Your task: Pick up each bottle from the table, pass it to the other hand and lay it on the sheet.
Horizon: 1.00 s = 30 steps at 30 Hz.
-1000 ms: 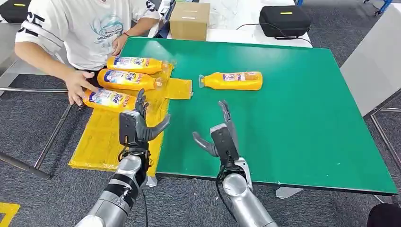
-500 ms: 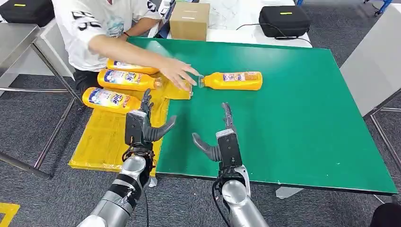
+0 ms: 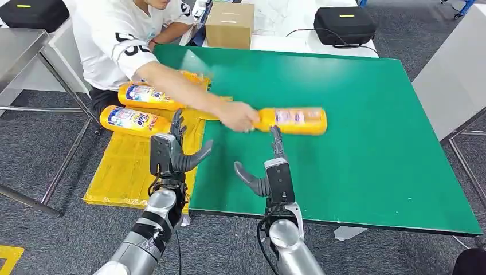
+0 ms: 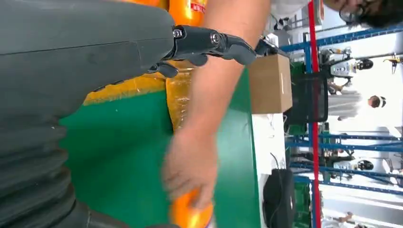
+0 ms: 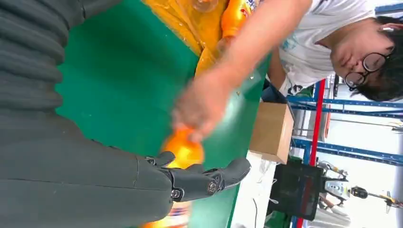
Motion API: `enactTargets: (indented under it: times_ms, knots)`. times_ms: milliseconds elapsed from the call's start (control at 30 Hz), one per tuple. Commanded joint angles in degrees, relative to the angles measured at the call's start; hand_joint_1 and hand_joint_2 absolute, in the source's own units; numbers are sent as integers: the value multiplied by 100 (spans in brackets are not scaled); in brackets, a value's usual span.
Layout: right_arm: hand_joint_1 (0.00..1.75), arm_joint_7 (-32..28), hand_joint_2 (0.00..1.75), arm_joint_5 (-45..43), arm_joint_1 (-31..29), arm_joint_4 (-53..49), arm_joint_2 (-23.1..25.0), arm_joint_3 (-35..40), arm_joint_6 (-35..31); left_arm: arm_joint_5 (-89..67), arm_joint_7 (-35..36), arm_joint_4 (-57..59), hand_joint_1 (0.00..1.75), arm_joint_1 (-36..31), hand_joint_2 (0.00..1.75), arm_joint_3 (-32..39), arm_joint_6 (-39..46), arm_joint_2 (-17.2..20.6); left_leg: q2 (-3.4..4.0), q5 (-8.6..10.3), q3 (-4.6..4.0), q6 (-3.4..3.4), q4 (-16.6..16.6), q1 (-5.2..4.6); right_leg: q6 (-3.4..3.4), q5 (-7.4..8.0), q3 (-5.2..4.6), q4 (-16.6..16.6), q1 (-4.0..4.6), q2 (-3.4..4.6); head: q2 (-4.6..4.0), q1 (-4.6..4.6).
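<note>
While a person's hand (image 3: 239, 118) gripped the bottle (image 3: 293, 121) lying on the green table (image 3: 367, 132) in the head view, the left hand (image 3: 169, 153) and right hand (image 3: 274, 172) hovered empty, fingers spread. Both wrist views showed fingers (image 4: 209, 42) extended, holding nothing.

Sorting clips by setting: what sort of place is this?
Probably a robotics lab or workshop: a green-topped table for trials, blue metal racking behind, a black equipment case, and a person's hand repositioning an orange bottle.
</note>
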Motion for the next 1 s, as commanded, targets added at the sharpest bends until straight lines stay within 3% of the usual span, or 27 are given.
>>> enactTargets:
  times_ms: [33,733,1000]
  knots:
    - [0,-21,175,18,-56,89,-86,36,-43,-44,3,256,0,-170,175,-143,3,77,1,-16,37,-7,-2,4,-10,-15,36,-1,5,1,0,0]
    - [0,290,175,454,-99,162,-258,-2,-54,-137,10,51,0,-35,175,-95,23,102,4,-13,34,-5,-3,3,-8,-12,32,-3,4,4,0,-2]
    - [0,983,175,1415,171,242,-685,-166,-143,-65,49,-173,0,153,175,-8,-35,129,-6,-13,45,-5,-10,5,-9,-14,49,-13,5,-6,0,-2]
